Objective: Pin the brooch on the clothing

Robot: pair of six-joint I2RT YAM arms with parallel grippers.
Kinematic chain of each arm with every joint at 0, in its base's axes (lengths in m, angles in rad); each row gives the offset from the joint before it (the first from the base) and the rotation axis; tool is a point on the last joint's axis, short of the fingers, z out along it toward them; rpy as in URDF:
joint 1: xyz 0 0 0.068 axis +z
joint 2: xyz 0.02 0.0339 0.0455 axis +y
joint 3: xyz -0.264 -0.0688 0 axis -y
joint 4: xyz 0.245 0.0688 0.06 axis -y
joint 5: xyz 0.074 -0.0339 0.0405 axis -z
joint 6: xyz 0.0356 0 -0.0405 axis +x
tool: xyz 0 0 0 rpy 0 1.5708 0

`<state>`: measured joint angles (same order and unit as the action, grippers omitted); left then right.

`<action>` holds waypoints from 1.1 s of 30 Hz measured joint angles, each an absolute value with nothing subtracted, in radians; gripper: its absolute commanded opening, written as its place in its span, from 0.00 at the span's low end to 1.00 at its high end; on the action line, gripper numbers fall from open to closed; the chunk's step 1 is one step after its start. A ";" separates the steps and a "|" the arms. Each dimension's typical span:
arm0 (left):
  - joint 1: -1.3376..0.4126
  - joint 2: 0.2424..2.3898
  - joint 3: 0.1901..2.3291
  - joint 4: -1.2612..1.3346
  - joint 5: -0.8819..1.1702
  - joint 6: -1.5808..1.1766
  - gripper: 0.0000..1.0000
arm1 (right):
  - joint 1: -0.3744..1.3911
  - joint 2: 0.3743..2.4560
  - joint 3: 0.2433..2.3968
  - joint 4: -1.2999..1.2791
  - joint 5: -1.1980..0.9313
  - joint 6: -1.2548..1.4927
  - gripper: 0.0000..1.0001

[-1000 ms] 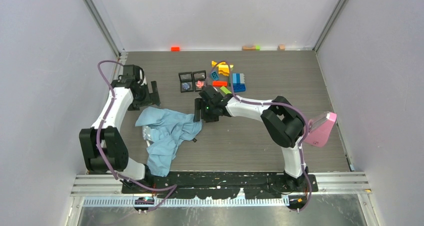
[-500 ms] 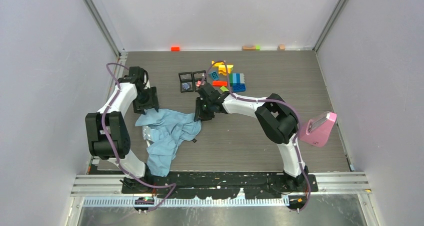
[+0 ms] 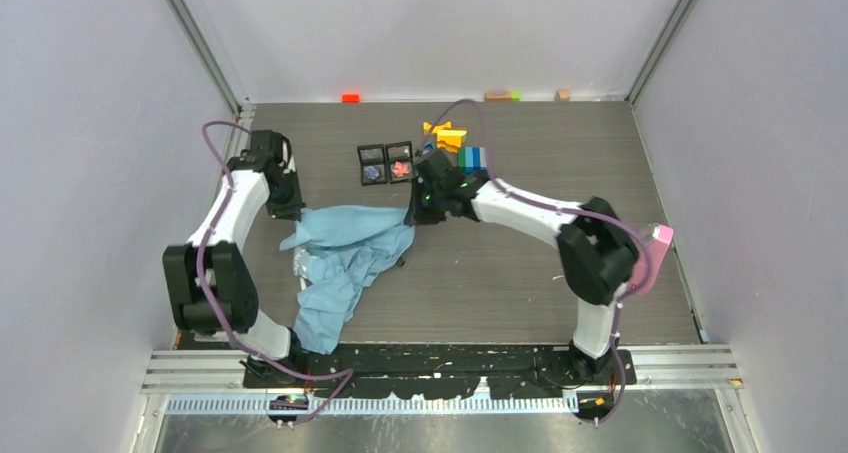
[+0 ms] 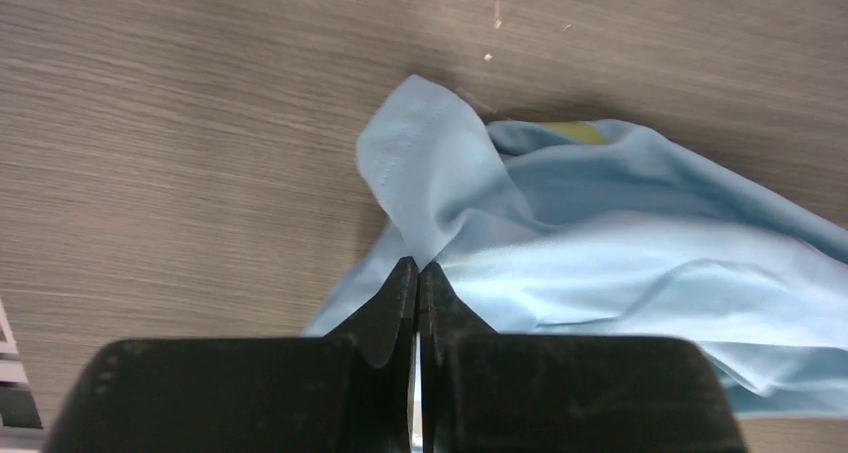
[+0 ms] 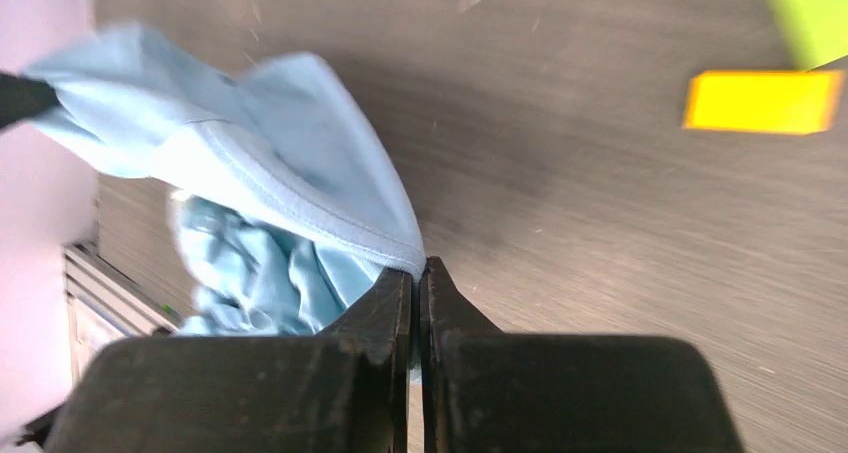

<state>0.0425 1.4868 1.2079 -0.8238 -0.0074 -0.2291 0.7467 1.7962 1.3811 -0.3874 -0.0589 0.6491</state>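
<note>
Left pincer (image 4: 418, 269) and right pincer (image 5: 418, 270), wide a second ago, now clamped on T-shirt (image 3: 345, 245) edges for spreading; brooch (image 3: 400, 169) untouched.

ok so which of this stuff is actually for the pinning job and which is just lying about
for the job: blue t-shirt; pink brooch, sitting in a small black box

lying about: toy blocks; second black box; pink object on the right; lone orange block
</note>
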 measured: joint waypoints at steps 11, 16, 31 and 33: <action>0.028 1.158 1.626 -0.832 0.132 -0.410 0.00 | 0.696 1.457 1.736 -0.701 0.133 0.376 0.00; 0.023 1.142 1.867 -0.867 0.263 -0.461 0.00 | 0.697 1.335 1.906 -0.780 0.128 0.266 0.01; 0.020 1.104 2.351 -0.942 0.490 -0.538 0.00 | 0.699 1.158 2.150 -0.796 -0.070 0.186 0.00; 0.020 1.096 2.332 -0.943 0.489 -0.538 0.00 | 0.699 1.152 2.138 -0.792 -0.069 0.186 0.00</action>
